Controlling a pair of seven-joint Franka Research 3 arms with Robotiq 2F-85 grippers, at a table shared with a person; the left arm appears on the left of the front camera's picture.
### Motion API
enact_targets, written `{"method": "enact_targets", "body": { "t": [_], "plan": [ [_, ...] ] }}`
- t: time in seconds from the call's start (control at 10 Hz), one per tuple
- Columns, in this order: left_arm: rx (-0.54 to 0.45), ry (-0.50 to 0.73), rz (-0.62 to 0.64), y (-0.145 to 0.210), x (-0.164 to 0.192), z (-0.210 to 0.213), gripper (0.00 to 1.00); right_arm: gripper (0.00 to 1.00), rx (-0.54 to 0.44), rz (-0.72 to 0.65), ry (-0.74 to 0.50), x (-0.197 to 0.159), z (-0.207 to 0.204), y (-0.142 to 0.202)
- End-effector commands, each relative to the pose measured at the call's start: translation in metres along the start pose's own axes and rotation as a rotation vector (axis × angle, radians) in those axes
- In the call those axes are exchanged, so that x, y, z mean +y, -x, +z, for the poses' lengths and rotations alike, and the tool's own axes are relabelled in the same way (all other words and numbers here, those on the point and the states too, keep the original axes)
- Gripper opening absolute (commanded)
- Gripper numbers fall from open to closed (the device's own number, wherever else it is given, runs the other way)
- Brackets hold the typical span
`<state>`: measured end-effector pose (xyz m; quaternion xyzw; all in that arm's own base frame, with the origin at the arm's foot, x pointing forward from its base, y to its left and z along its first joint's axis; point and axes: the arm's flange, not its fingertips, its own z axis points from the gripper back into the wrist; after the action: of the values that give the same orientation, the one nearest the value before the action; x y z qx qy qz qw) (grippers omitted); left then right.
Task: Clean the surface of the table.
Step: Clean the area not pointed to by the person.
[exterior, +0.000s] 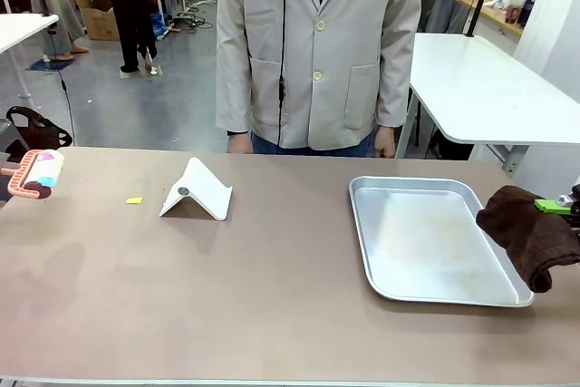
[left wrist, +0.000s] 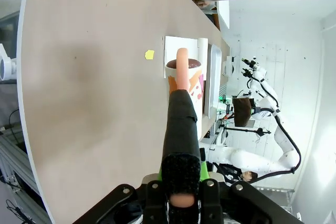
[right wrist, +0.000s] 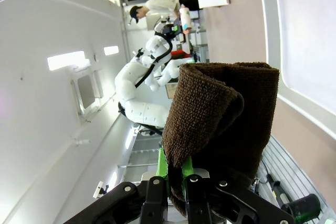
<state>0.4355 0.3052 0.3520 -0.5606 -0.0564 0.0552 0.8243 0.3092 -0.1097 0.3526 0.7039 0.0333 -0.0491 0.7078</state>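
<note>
Front view: the table (exterior: pixel 272 296) is seen spanning the foreground; one silver tray (exterior: pixel 362 224), one white stand (exterior: pixel 197 190) and one yellow scrap (exterior: pixel 134 199) are laid on it. One roller (exterior: pixel 38 174) is pinched by the left gripper (left wrist: pixel 181 190), one brown cloth (exterior: pixel 530 233) by the right gripper (right wrist: pixel 176 182) beside the tray.

Right fingers (exterior: pixel 550 207) mostly under cloth (exterior: pixel 528 235)

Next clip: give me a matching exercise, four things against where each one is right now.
1 brown cloth
2 lint roller
3 yellow scrap
4 silver tray

a held by left gripper
b held by right gripper
c on the table, right side
d on the table, left of the white stand

Pairs: 1-b, 2-a, 3-d, 4-c
</note>
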Motion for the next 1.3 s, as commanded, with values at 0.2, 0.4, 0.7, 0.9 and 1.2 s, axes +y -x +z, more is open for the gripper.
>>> {"method": "enact_targets", "body": {
  "t": [0.2, 0.4, 0.7, 0.9, 1.2],
  "plan": [
    [-0.018, -0.156, -0.004, -0.019, -0.011, -0.029, 0.22, 0.11, 0.012, 0.014, -0.008, 0.005, 0.001, -0.001],
    [-0.002, -0.236, 0.003, -0.027, -0.014, -0.051, 0.22, 0.11, 0.012, 0.014, -0.008, 0.005, 0.001, -0.001],
    [-0.044, -0.3, 0.031, -0.043, -0.02, -0.068, 0.22, 0.11, 0.012, 0.014, -0.008, 0.005, 0.001, -0.001],
    [-0.005, -0.336, 0.04, -0.053, -0.02, -0.08, 0.22, 0.11, 0.012, 0.014, -0.008, 0.005, 0.001, -0.001],
    [0.073, -0.389, 0.061, -0.064, -0.02, -0.102, 0.22, 0.11, 0.012, 0.014, -0.008, 0.005, 0.001, -0.001]
  ]
}}
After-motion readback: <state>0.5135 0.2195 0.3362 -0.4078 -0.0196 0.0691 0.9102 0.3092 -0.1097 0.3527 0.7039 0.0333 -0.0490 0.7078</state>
